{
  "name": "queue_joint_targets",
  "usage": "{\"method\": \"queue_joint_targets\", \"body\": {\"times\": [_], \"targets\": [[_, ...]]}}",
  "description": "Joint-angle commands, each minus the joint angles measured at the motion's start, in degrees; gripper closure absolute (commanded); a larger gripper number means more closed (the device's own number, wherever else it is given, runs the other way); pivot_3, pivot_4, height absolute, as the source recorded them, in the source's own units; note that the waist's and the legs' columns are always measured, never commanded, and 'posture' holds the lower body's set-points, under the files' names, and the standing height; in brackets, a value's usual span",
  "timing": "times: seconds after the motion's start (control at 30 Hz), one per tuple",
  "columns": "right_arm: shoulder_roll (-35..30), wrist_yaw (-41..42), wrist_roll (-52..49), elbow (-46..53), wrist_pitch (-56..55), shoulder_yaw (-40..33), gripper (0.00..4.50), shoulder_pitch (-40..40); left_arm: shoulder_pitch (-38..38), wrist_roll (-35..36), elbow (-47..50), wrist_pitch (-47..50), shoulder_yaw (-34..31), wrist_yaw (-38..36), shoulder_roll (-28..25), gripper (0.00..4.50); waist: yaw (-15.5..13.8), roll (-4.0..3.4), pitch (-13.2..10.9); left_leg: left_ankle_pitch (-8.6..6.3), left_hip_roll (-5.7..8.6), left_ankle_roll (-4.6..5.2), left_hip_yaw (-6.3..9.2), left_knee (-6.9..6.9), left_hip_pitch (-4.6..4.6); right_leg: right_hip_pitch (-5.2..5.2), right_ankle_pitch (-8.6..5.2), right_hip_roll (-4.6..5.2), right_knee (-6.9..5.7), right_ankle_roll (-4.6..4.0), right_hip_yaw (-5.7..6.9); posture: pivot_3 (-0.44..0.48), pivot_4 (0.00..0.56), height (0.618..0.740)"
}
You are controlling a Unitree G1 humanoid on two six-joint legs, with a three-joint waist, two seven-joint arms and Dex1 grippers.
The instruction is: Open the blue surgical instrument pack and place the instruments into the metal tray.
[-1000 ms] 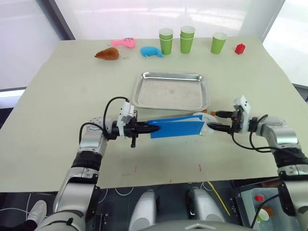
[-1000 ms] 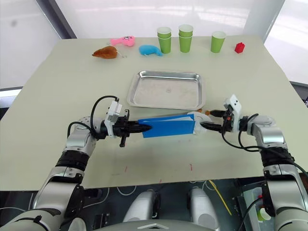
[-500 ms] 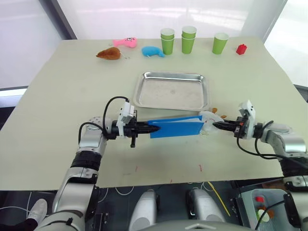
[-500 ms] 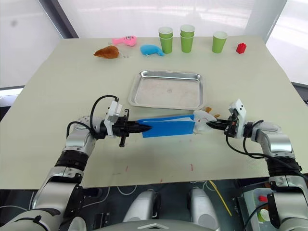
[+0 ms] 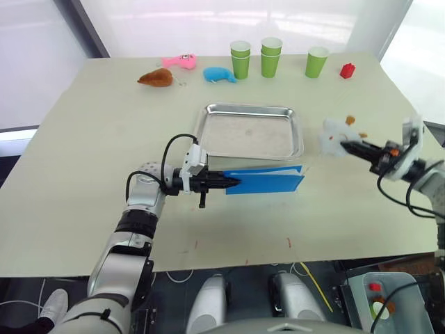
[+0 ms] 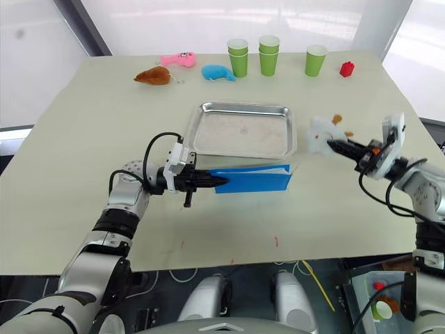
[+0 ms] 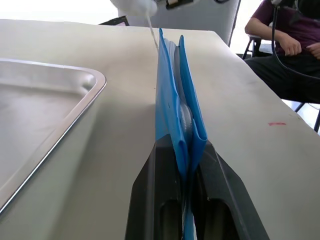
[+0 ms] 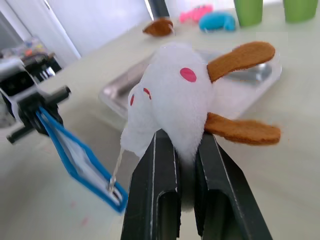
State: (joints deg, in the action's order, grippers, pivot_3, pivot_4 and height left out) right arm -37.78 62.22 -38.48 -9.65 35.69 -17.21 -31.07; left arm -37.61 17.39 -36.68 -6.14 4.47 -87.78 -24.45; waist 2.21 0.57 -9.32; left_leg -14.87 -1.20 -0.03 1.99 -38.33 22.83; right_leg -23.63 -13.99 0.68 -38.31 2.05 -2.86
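The blue surgical instrument pack [image 5: 264, 182] stands on its long edge just in front of the metal tray [image 5: 250, 136]. My left gripper [image 5: 226, 184] is shut on its left end, and the left wrist view shows both fingers [image 7: 160, 170] pinching the folded blue fabric [image 7: 175, 100]. The instruments are hidden inside. My right gripper [image 5: 350, 145] is shut on a white plush toy [image 8: 170, 100] with brown ears, held above the table right of the tray. A thin white string [image 8: 116, 167] runs from the toy to the pack's far corner [image 8: 80, 160].
Three groups of green cups [image 5: 271, 56], a red block [image 5: 347, 69], a blue plush [image 5: 219, 74], a pink toy [image 5: 179, 62] and a brown toy [image 5: 155, 78] line the table's far edge. A seated person [image 7: 285, 40] is beyond the table's right side.
My right gripper has carried the white plush toy away from the pack's end, to the right and upward. The left gripper and the pack have shifted right along the tray's front rim.
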Motion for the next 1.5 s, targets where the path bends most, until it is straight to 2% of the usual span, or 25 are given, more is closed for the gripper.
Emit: {"method": "queue_joint_targets", "body": {"times": [0.03, 0.27, 0.4, 0.63, 0.8, 0.87, 1.07, 1.17, 1.27, 1.3, 1.37, 1.5], "targets": [[1.22, -2.35, -4.41, 5.98, 1.79, -1.76, 4.43, -2.08, -0.83, -1.58, -1.87, -1.82, 0.85, -0.76, 0.23, 4.50, -0.06, 0.00, 0.00, 0.00, 0.00, 0.00, 0.01, 0.00, 0.01, 0.00, 0.00, 0.00, 0.00, 0.00, 0.02, 0.000, 0.150, 0.740], [7.44, -7.40, -4.66, 14.38, 2.90, 4.87, 4.43, -6.47, -1.56, -2.13, -4.39, -3.22, 1.44, -0.56, 1.18, 4.50, -0.21, 0.00, 0.00, 0.00, 0.01, 0.00, 0.02, -0.02, 0.03, 0.00, 0.00, 0.02, 0.00, 0.00, 0.04, 0.000, 0.150, 0.740], [12.27, -10.36, 0.31, 17.59, -0.48, 12.15, 4.43, -7.73, -1.52, -2.28, -4.77, -3.63, 1.62, -0.53, 1.40, 4.50, -0.19, 0.00, 0.00, 0.00, 0.01, 0.00, 0.04, -0.02, 0.07, 0.00, 0.00, 0.04, 0.01, 0.00, 0.07, 0.000, 0.150, 0.740], [20.17, -13.53, 11.11, 16.07, -10.59, 22.36, 4.43, -9.56, -1.56, -2.42, -5.06, -3.80, 1.62, -0.35, 1.38, 4.50, -0.20, 0.00, 0.00, 0.00, 0.02, 0.00, 0.05, -0.03, 0.06, -0.01, 0.00, 0.04, 0.00, 0.00, 0.09, 0.000, 0.150, 0.740], [23.03, -15.09, 14.05, 15.87, -14.29, 23.89, 4.43, -9.37, -1.63, -2.48, -5.10, -3.88, 1.60, -0.24, 1.40, 4.50, -0.22, 0.00, 0.00, 0.00, 0.02, 0.00, 0.09, -0.02, 0.06, 0.00, 0.00, 0.04, 0.00, 0.00, 0.14, 0.000, 0.150, 0.740], [22.74, -14.07, 13.38, 17.38, -14.19, 23.85, 4.43, -8.06, -1.58, -2.47, -5.05, -3.85, 1.60, -0.20, 1.37, 4.50, -0.20, 0.00, 0.00, 0.00, 0.02, 0.00, 0.10, -0.03, 0.06, 0.00, 0.00, 0.05, 0.00, 0.00, 0.14, 0.000, 0.150, 0.740], [15.03, -3.68, 13.38, 23.52, -15.75, 27.87, 4.43, -0.56, -1.53, -2.53, -5.64, -3.99, 1.46, -0.08, 1.26, 4.50, -0.24, 0.00, 0.00, 0.00, 0.02, 0.00, 0.09, -0.02, 0.06, 0.01, 0.00, 0.05, 0.03, 0.00, 0.15, 0.000, 0.150, 0.740], [11.15, 0.79, 17.54, 24.49, -19.73, 32.62, 4.43, 2.94, -1.77, -2.62, -6.24, -4.14, 1.43, 0.09, 1.42, 4.50, -0.18, 0.00, 0.01, 0.00, 0.02, 0.00, 0.13, -0.02, 0.05, 0.02, -0.01, 0.04, 0.03, 0.00, 0.17, 0.000, 0.150, 0.740], [10.64, -0.75, 23.88, 22.62, -24.66, 36.15, 4.43, 4.31, -1.86, -2.60, -6.42, -4.21, 1.45, 0.28, 1.63, 4.50, -0.12, 0.00, 0.01, 0.00, 0.02, 0.00, 0.10, -0.03, 0.04, 0.02, -0.01, 0.03, 0.03, 0.01, 0.15, 0.000, 0.150, 0.740], [10.48, -1.12, 26.13, 22.14, -26.70, 37.31, 3.87, 4.65, -1.79, -2.57, -6.33, -4.21, 1.46, 0.33, 1.66, 4.50, -0.15, 0.01, 0.01, 0.00, 0.02, 0.00, 0.09, -0.03, 0.03, 0.02, -0.01, 0.03, 0.02, 0.01, 0.14, 0.000, 0.150, 0.740], [10.03, -0.73, 28.70, 21.72, -30.09, 38.76, 3.29, 5.30, -1.59, -2.49, -6.05, -4.14, 1.42, 0.38, 1.63, 4.50, -0.32, 0.02, 0.01, 0.00, 0.02, 0.00, 0.11, -0.03, 0.03, 0.02, -0.01, 0.03, 0.02, 0.01, 0.16, 0.000, 0.150, 0.740], [10.35, -0.86, 28.50, 22.42, -32.05, 38.08, 1.19, 5.61, -1.06, -2.34, -5.58, -3.91, 1.35, 0.11, 1.25, 4.50, -0.31, 0.02, 0.01, 0.00, 0.03, 0.00, 0.11, -0.03, 0.04, 0.03, -0.01, 0.04, 0.03, 0.01, 0.15, 0.000, 0.150, 0.740]]}}
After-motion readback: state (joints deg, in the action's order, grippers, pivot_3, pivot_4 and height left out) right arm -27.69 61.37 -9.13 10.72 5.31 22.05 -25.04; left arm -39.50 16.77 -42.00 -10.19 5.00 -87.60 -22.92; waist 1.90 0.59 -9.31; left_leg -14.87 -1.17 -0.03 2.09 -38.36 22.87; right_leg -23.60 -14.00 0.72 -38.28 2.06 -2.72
